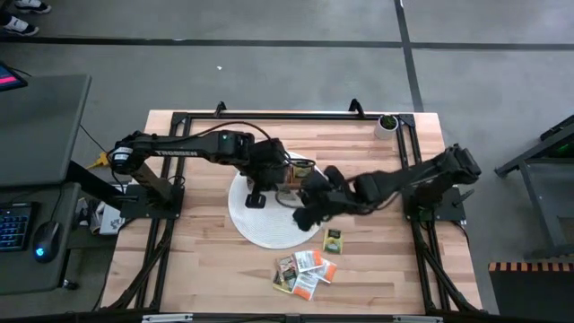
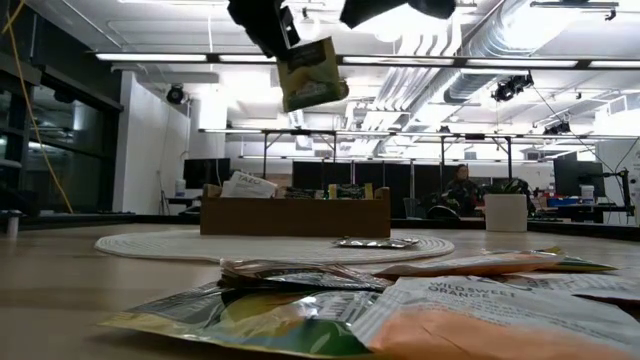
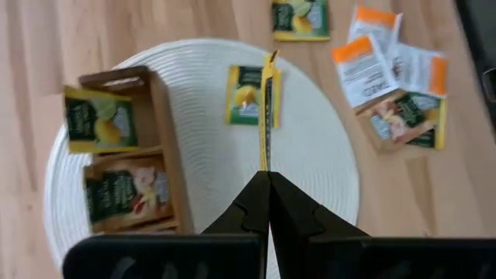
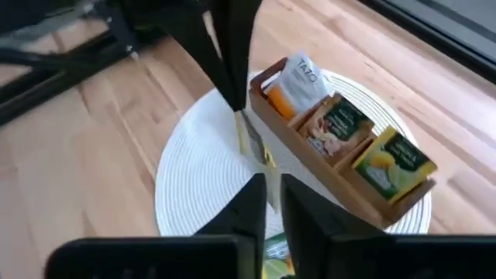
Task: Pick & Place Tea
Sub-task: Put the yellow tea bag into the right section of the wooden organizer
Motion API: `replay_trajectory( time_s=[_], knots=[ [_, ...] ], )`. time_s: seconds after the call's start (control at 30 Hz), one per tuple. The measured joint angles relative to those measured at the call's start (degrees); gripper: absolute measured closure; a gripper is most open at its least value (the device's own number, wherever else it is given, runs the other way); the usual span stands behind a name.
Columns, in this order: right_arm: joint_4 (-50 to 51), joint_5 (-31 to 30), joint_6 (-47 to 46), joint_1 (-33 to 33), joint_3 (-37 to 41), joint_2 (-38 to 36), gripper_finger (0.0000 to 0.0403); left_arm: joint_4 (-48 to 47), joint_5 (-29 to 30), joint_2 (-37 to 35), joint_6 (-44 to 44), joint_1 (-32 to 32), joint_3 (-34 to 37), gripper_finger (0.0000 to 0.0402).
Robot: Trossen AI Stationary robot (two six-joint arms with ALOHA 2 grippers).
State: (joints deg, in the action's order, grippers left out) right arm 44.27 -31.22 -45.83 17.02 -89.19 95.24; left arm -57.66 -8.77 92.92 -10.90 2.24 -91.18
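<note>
1. I see bare table (image 1: 197,260) near and left of the white round mat (image 1: 260,229); the wooden box (image 1: 296,172) sits on the mat's far part.
2. I count three compartments in the box, one packet on the mat (image 3: 246,94), one beside the mat (image 1: 333,240), and a loose pile (image 1: 305,272) nearer.
3. My left gripper (image 3: 268,182), fingers pressed together, pinches a tea packet (image 2: 306,72) edge-on, hanging above the mat.
4. My right gripper (image 4: 271,190) hovers just beside that packet, fingers slightly parted, touching nothing that I can tell.

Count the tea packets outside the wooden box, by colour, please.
Green tea packets: 4, one in the left gripper, one on the mat, two on the table
White-and-orange tea packets: 3
Brown tea packet: 1
Total: 8 showing
</note>
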Motion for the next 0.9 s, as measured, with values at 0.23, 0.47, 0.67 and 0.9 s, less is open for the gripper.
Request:
replay_trajectory(
  time_s=[0.23, 0.47, 0.67, 0.9],
  knots=[
    [-2.0, 13.1, 11.6, -5.5, 0.0, -0.3, 0.0294, -2.4, 3.8, 0.0, 1.2, 0.0, 0.0, 0.0401],
    [-1.7, 13.6, 16.6, -8.2, 0.0, -0.3, 0.0229, -2.1, 4.9, 0.0, 4.1, 0.0, 0.0, 0.0401],
    [-2.2, 13.7, 19.1, -9.7, 0.0, 1.1, 0.0199, -1.9, 4.9, 0.0, 5.2, 0.0, 0.0, 0.0401],
    [-3.5, 13.8, 20.8, -10.4, 0.0, 3.1, 0.0198, 0.6, 4.6, 0.0, 5.8, 0.0, 0.0, 0.0401]
  ],
)
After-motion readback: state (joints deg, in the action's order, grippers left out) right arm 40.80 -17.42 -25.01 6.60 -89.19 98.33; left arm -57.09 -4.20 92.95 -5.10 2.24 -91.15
